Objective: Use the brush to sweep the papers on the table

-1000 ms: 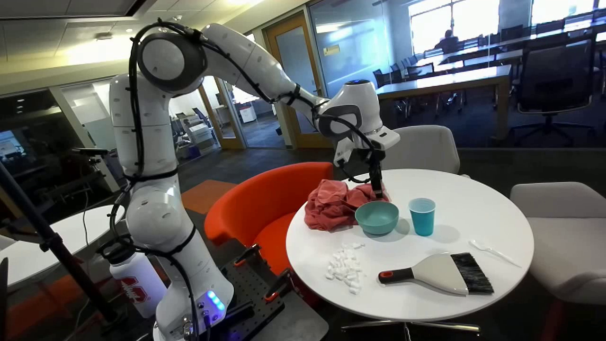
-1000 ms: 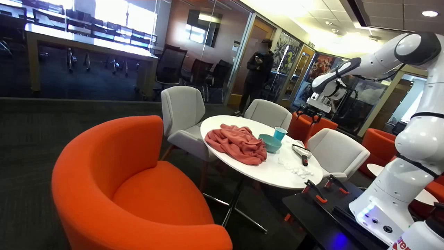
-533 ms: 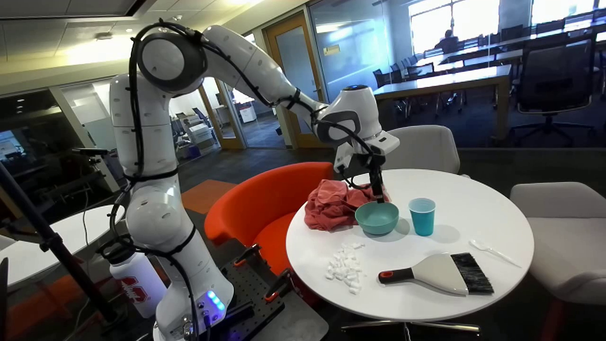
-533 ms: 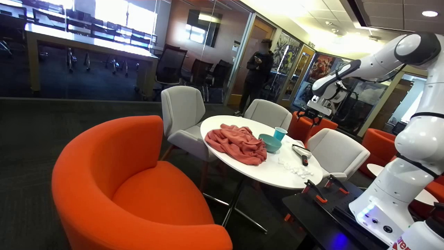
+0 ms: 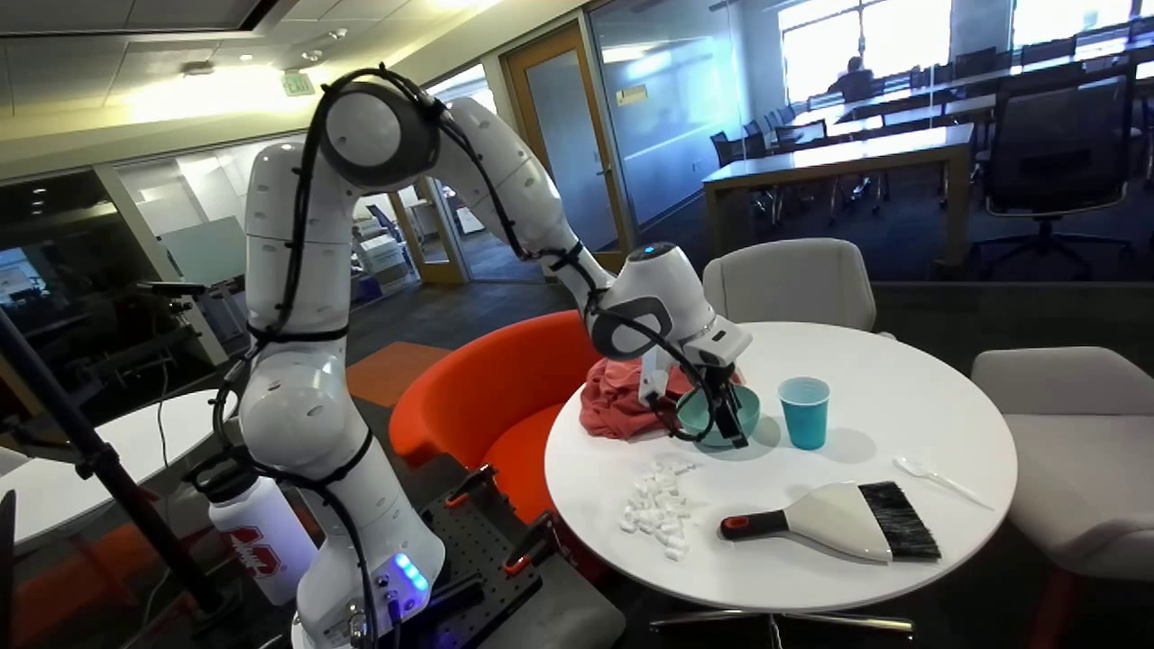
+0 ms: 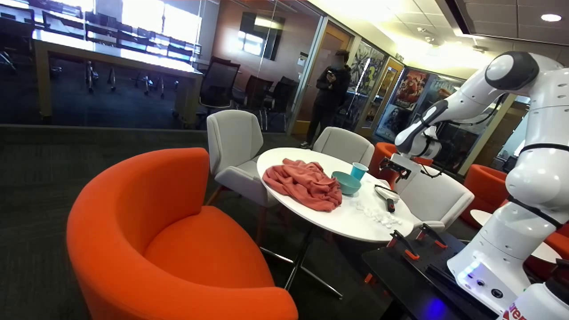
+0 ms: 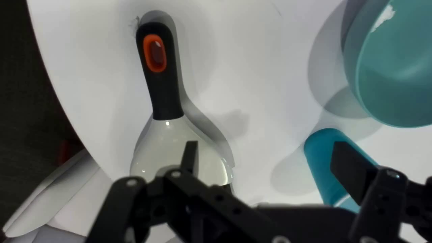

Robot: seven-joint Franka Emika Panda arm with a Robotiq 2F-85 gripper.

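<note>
The brush [image 5: 843,520] lies flat on the round white table [image 5: 911,388], with a black handle with an orange-red ring, a pale body and black bristles. It also shows in the wrist view [image 7: 164,84], where my gripper hides most of the bristles. The papers [image 5: 656,511], several small white scraps, lie scattered beyond the handle's end. They show in an exterior view [image 6: 380,216] too, but not in the wrist view. My gripper [image 7: 266,145] is open and empty above the table. In the wrist view one finger overlaps the brush's pale body, the other overlaps the cup.
A blue cup [image 5: 804,419] and a teal bowl [image 7: 398,77] stand near the gripper. A red cloth heap [image 6: 306,182] lies beside the bowl. A white plastic spoon [image 5: 942,480] lies past the bristles. Orange [image 6: 146,222] and pale chairs [image 5: 793,279] surround the table.
The arm has come down and drawn back towards its base. In an exterior view the gripper has moved from in front of the cloth to in front of the bowl. Brush and papers have not moved.
</note>
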